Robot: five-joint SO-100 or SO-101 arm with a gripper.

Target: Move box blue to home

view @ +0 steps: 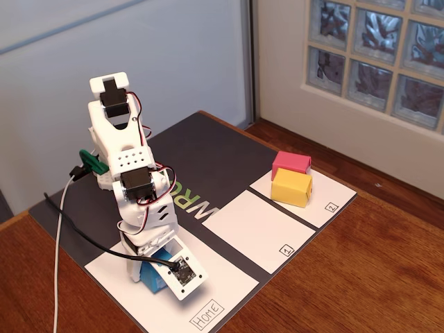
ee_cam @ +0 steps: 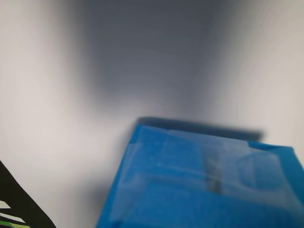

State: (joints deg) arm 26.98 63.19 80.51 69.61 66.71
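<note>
The blue box (view: 152,277) sits low on the white sheet labelled "Home" (view: 229,286) at the front of the dark mat. My white arm is folded down over it. The gripper (view: 157,268) is down at the box, and its fingers are hidden behind the wrist camera board. In the wrist view the blue box (ee_cam: 204,185) fills the lower right, very close and blurred, with white paper (ee_cam: 47,118) around it. No jaws show there, so I cannot tell whether they are open or shut.
A pink box (view: 291,162) and a yellow box (view: 291,188) stand together on the sheet marked 2 (view: 327,200) at the right. The sheet marked 1 (view: 257,229) lies between. A green clamp (view: 90,163) and cables (view: 59,243) are left of the arm's base.
</note>
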